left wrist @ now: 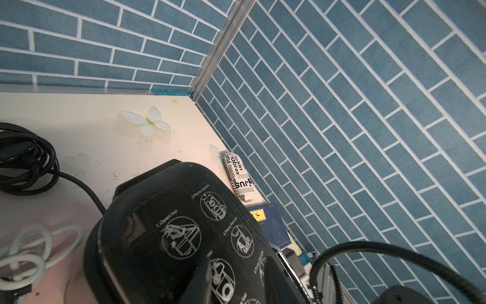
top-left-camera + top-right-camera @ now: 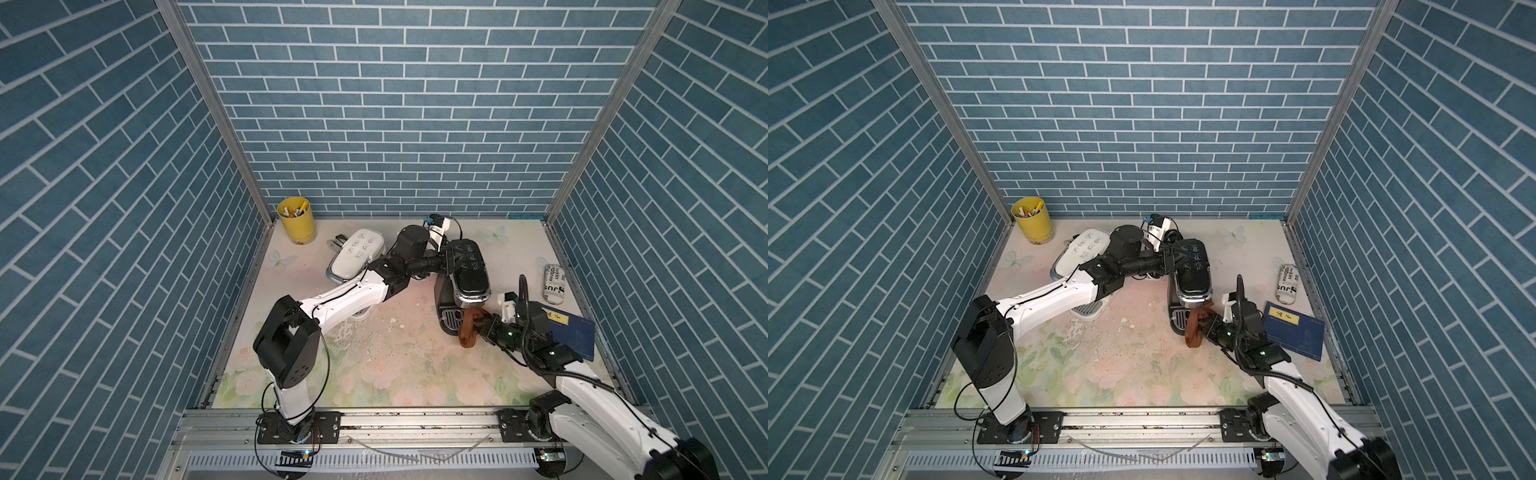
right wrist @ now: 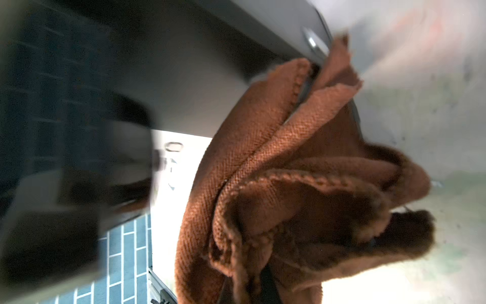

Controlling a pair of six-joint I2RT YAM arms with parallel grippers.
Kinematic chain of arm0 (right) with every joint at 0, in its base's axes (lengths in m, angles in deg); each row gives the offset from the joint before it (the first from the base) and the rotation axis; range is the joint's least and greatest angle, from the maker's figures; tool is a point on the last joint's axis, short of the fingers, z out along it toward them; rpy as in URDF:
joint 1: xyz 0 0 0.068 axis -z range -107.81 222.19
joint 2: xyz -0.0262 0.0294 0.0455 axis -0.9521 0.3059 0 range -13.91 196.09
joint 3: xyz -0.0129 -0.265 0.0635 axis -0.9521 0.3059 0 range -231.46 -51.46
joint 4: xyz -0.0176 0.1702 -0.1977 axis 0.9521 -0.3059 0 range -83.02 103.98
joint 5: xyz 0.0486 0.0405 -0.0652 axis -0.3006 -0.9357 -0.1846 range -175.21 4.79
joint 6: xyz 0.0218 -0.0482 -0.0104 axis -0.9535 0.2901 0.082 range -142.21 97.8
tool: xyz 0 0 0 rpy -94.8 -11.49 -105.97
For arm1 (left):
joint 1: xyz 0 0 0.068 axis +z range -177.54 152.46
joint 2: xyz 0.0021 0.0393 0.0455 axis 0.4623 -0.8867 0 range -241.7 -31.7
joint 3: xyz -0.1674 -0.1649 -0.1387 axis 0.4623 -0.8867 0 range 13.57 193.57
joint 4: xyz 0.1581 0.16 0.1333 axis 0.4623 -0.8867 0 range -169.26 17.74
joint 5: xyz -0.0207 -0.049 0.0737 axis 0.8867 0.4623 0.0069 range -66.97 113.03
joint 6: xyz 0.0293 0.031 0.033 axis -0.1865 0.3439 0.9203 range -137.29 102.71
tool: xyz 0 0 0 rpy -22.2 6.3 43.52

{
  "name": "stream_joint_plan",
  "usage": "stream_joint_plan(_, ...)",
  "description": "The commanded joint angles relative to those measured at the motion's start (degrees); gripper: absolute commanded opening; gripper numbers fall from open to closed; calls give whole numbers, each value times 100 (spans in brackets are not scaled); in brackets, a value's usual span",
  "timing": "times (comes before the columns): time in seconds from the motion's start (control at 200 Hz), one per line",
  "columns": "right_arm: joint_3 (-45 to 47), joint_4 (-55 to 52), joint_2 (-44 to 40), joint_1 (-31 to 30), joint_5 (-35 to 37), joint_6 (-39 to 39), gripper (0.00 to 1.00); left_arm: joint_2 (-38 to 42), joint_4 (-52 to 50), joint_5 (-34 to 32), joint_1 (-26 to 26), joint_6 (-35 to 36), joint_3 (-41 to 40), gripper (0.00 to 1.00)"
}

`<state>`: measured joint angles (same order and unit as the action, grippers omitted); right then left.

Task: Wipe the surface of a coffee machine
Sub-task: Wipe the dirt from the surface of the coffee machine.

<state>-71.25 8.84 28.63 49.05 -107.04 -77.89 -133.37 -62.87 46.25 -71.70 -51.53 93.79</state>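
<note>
Right claw [image 2: 483,328] pinches a fuzzy, bunched brown cloth [image 2: 467,330]. Just past it stands the shiny black machine [image 2: 471,276]. Left claw [image 2: 453,254], spread apart, rests on its rounded top.

My table [image 2: 374,374]: floral mat with flecks [image 2: 392,320] scattered mid-surface. On it: yellow pen cup [image 2: 296,219] in the back-left corner, white coffee machine [image 2: 357,253] near it, black coffee machine [image 2: 469,270] centre-right, printed can [image 2: 554,284] on its side by the right wall, blue book [image 2: 577,336] just in front of the can.
</note>
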Motion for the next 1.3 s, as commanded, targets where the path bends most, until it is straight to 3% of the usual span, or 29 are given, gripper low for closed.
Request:
stream_joint_plan(0.0,-258,-1000,-647,-34,303,-57,0,-197,-819,112,-59,27,-106,36)
stream_joint_plan(0.105,-598,-1605,-1150,-33,356,-14,0,-216,-849,116,-57,42,-52,36)
stream_joint_plan(0.27,-1107,-1608,-1501,-57,228,25,0,-253,-885,115,-64,49,22,36)
stream_joint_plan(0.53,-1391,-1269,-1436,-86,282,267,0,-309,-884,121,-58,18,47,36)
stream_joint_plan(0.835,-333,-815,-1184,-81,599,207,0,-268,-804,141,-66,-30,-94,35)
stream_joint_plan(1.125,-1321,-1140,-1331,-206,421,471,0,-288,-800,154,-62,-10,-60,35)
stream_joint_plan(1.29,-1341,-1037,-1063,-422,260,435,0,-349,-792,162,-65,-14,16,35)
